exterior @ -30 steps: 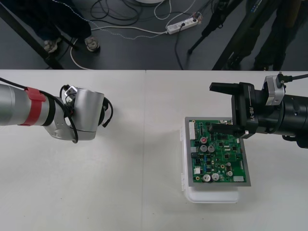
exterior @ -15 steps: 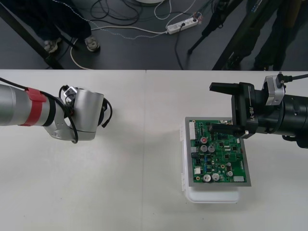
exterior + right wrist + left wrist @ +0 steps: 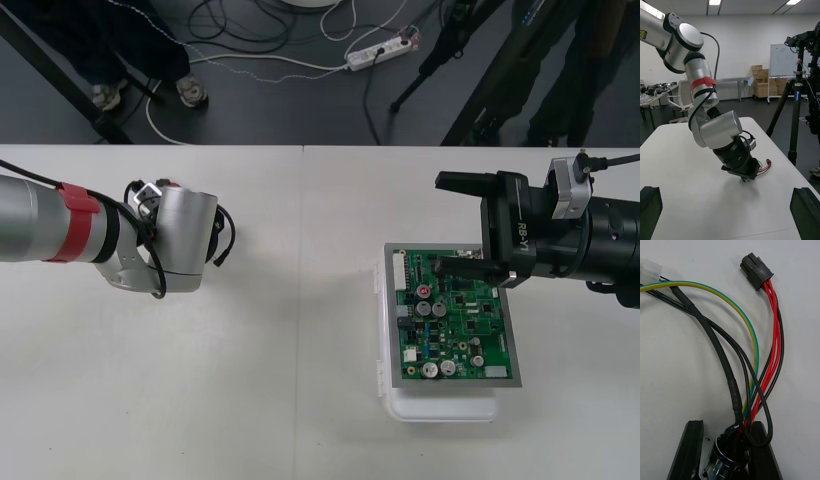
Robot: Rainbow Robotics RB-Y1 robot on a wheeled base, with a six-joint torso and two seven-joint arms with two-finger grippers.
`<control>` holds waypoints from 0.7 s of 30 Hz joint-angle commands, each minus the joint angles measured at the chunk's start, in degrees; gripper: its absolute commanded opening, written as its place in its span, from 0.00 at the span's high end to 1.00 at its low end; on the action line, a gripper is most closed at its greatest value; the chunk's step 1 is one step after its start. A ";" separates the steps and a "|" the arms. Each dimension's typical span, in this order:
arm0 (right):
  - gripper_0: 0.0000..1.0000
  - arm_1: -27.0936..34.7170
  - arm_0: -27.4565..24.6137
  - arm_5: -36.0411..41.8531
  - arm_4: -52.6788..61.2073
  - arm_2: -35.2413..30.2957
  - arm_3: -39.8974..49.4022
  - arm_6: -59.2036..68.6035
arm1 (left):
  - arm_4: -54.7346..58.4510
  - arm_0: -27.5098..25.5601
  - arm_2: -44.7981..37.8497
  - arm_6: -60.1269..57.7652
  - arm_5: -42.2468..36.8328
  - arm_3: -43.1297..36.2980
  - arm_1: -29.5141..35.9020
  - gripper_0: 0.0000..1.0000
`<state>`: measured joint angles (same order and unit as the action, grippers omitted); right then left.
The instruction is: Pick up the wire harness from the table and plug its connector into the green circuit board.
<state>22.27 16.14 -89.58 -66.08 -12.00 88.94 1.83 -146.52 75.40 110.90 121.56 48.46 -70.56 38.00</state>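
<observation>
The wire harness lies on the table under my left wrist, with red, black and green-yellow wires. Its black plug rests free on the table, away from the fingers. The round metal socket sits between my left gripper's black fingers, which have closed in on it. From the right wrist view, the left gripper points down at the table and the plug pokes out beside it. The green circuit board sits on its white base at the right. My right gripper hangs open over the board's far edge.
A small white connector on a side branch of the harness lies on the table well to the left of the plug in the left wrist view. The table's far edge runs just behind both arms. Bare table lies between the left arm and the board.
My left gripper's fingers have closed in from wide apart onto the socket. The left wrist has shifted very slightly. The right arm has stayed where it was.
</observation>
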 commanded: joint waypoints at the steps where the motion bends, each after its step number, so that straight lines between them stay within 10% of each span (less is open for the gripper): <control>1: 0.00 -0.65 1.35 -0.42 -0.19 -0.74 0.45 -2.01 | 0.01 -0.52 0.54 3.95 -0.21 0.07 -1.61 1.00; 21: 0.00 1.72 1.35 -0.42 0.08 -0.74 0.45 -2.09 | 1.41 -0.52 -16.16 4.83 7.96 -7.75 5.33 1.00</control>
<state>22.32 16.14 -89.58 -66.09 -12.00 88.94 1.83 -145.53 75.30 99.74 121.56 51.23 -75.29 39.69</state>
